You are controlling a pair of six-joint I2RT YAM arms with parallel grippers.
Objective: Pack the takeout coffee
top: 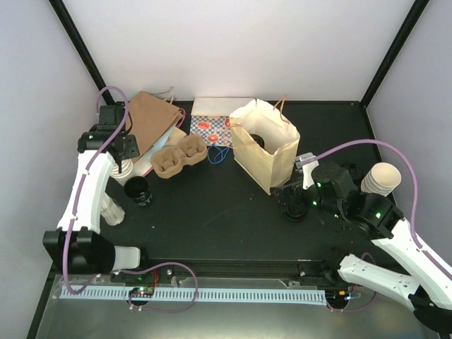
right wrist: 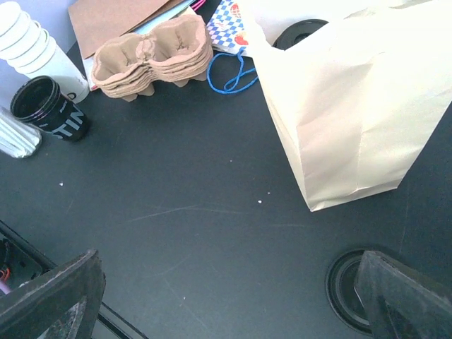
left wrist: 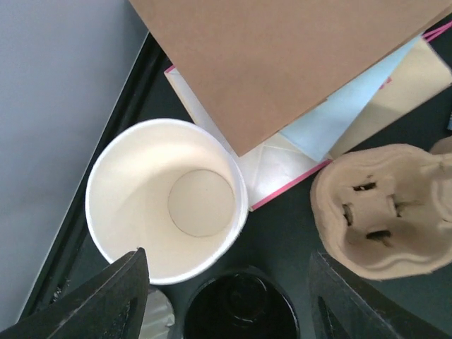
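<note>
No lidded cream cup shows plainly. A round black shape [top: 256,139] sits in the mouth of the standing cream paper bag [top: 272,159]; I cannot tell whether it is the takeout coffee. My left gripper [top: 121,159] hangs over the lidless cream cup [left wrist: 169,212] at the far left. Its jaws are apart, with one finger [left wrist: 113,300] overlapping the cup's rim and a black round container [left wrist: 244,307] below between them. My right gripper [top: 291,205] stands open over bare table in front of the bag [right wrist: 353,106], beside a loose black lid [right wrist: 349,289].
A brown cardboard cup carrier [top: 180,157] lies left of the bag, with flat paper bags [top: 152,120] behind it. A stack of lidless cups [top: 381,180] is at the right. The black container [right wrist: 46,109] stands beside white cup stacks [right wrist: 35,49].
</note>
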